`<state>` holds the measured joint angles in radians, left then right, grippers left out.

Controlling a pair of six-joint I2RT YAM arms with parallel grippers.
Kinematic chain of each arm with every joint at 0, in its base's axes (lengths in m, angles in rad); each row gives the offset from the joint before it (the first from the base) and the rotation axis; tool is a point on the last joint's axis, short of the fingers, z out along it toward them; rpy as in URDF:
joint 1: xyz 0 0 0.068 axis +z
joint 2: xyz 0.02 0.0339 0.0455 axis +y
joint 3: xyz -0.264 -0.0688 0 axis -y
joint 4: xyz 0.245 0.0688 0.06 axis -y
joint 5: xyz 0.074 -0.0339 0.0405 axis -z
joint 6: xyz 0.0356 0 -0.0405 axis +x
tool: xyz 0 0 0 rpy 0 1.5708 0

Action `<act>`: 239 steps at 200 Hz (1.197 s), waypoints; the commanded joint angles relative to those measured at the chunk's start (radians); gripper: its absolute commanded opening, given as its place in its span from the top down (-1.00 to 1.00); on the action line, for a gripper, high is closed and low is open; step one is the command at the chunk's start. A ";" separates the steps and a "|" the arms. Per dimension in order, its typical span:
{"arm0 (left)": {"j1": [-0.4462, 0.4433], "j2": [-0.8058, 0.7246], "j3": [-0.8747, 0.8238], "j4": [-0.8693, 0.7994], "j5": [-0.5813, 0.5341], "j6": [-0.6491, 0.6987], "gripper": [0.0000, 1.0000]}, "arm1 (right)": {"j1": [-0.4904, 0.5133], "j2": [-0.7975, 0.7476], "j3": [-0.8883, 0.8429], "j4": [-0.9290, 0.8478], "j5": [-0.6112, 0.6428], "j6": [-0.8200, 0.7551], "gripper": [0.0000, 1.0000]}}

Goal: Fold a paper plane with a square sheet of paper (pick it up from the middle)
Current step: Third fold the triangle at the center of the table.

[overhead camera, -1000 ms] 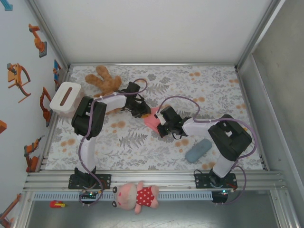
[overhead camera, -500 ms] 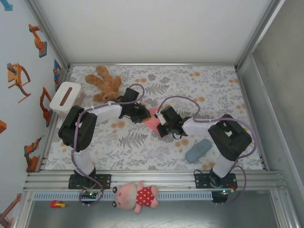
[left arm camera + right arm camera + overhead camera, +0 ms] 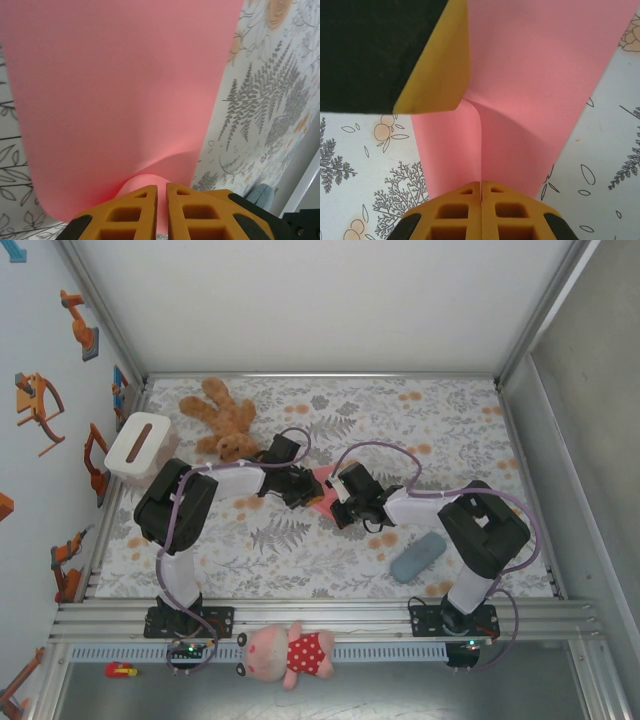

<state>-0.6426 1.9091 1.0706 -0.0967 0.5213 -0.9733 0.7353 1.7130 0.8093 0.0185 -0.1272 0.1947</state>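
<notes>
Now | left arm [image 3: 228,476], right arm [image 3: 412,503] reach inward | both jaws clamped on pink sheet [image 3: 125,90]

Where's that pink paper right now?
In the top view, the pink paper is mid-table, gripped by both the left gripper and the right gripper.

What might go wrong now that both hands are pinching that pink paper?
The left hand and right hand both pinch the thin pink paper, so pulling apart could tear it. The paper bulges at each pinch, which may leave stray creases that spoil a neat fold. The hands sit very close together, so they might bump.
</notes>
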 commanded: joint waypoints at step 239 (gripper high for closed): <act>0.091 0.131 0.208 -0.200 -0.063 0.161 0.68 | -0.009 0.023 0.014 -0.018 0.014 0.034 1.00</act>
<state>-0.5522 1.9911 1.2324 -0.2131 0.4694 -0.8745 0.7353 1.7145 0.8120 0.0154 -0.1268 0.2119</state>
